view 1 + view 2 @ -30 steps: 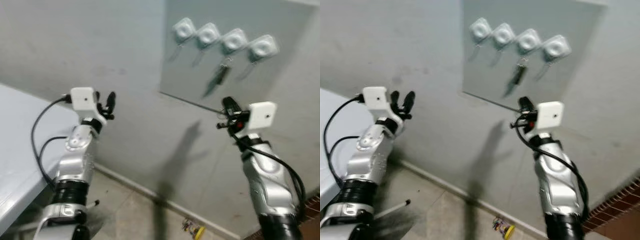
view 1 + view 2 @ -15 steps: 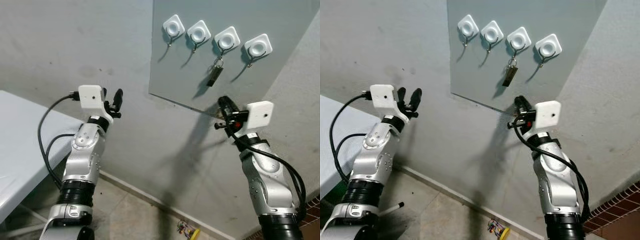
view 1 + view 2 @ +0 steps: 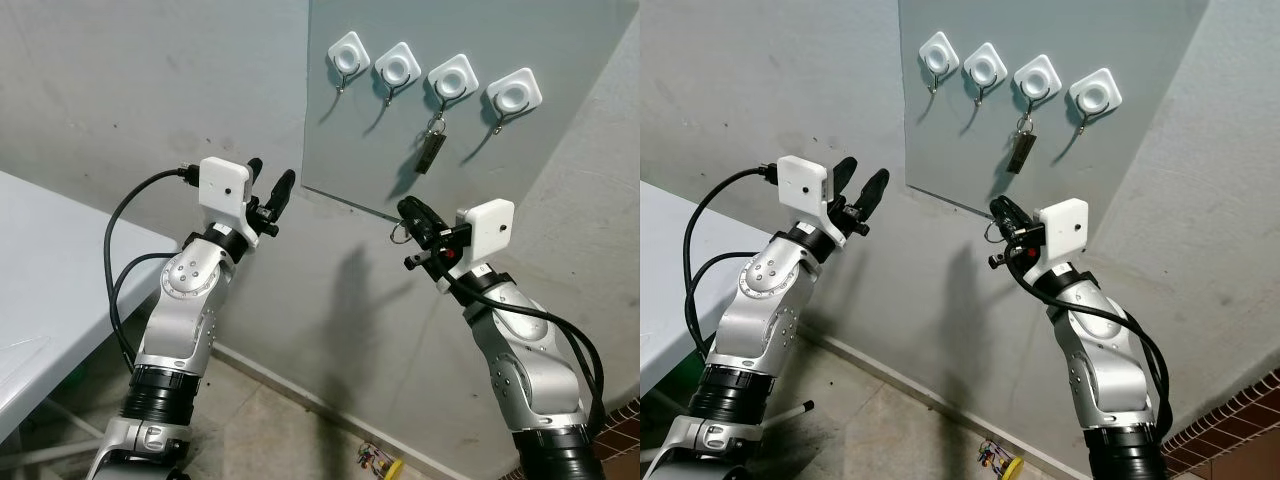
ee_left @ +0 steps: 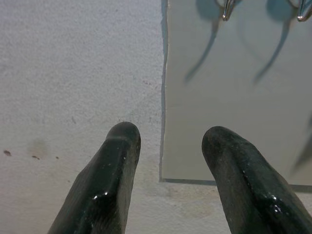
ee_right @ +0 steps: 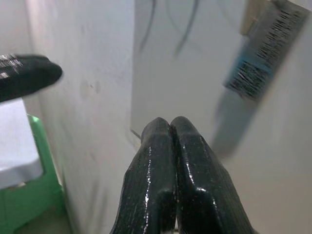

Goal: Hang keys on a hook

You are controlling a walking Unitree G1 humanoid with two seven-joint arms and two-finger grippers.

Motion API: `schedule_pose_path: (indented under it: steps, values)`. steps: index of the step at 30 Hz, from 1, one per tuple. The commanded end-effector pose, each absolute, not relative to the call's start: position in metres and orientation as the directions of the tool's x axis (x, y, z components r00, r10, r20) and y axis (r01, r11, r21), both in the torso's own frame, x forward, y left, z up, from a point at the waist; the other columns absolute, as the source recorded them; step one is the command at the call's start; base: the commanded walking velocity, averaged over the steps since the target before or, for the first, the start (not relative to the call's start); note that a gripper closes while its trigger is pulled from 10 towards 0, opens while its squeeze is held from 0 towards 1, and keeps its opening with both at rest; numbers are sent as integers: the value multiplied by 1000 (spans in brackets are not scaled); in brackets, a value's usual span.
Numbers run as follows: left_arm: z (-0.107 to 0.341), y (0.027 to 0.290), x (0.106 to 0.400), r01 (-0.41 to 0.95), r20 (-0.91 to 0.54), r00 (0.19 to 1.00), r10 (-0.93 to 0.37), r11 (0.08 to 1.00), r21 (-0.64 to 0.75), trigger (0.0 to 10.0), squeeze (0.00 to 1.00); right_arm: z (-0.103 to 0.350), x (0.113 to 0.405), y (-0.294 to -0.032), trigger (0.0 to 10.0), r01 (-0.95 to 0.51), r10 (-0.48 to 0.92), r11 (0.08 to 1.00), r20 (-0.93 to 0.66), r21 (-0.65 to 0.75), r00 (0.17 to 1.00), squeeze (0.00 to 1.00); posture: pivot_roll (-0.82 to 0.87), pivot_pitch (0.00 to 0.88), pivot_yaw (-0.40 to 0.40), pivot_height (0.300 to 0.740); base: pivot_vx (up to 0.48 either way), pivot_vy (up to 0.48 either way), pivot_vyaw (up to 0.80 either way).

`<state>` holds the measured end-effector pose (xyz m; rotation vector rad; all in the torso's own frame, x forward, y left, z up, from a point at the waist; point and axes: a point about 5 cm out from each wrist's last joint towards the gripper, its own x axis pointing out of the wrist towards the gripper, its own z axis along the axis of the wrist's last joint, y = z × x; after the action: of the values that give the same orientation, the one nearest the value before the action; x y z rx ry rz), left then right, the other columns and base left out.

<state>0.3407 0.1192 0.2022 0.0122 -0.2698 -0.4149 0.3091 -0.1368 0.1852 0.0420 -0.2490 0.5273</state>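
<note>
Left eye view: a grey panel (image 3: 480,120) fills the upper right of the frame, with four white hooks (image 3: 433,79) in a row along its top. Another item (image 3: 431,148), a ring with a dark tag, hangs from the third hook from the left; the task's keys are still in the right gripper, not yet hung. Right of centre the right gripper (image 3: 412,213) points up toward the panel's lower edge, its fingers pressed together with a small wire ring showing just beside them, part of the keys they hold. Left of centre the left gripper (image 3: 270,190) is raised beside the panel's lower left corner, fingers apart and holding nothing. A white table (image 3: 50,290) runs along the lower left, and a small yellow object (image 3: 385,463) lies on the floor at the bottom.

Right eye view: the same scene, with the dark tag in the upper middle and the right gripper just below it, well clear of the tag.

Left wrist view: the two spread fingers (image 4: 105,185) frame the panel's corner, and two hook tips show at the top edge. Judging from this, the arm is simply held out of the way.

Right wrist view: the fingers (image 5: 156,170) are shut tight at bottom centre, and the barcoded tag hangs free at upper right.
</note>
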Motion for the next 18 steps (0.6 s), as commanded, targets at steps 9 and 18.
schedule_pose_path:
  steps: [9,18]
  values:
    - [217,107,340,448,291,846,-447,891,68,10000,0,235,316,-111,10000,-642,607,765,377,-40,700,0,-150,4,-50,740,0,0,0]
    - [224,94,337,489,303,819,-487,869,75,10000,0,258,321,-98,10000,-726,674,686,426,-56,604,0,-141,0,-56,740,0,0,0]
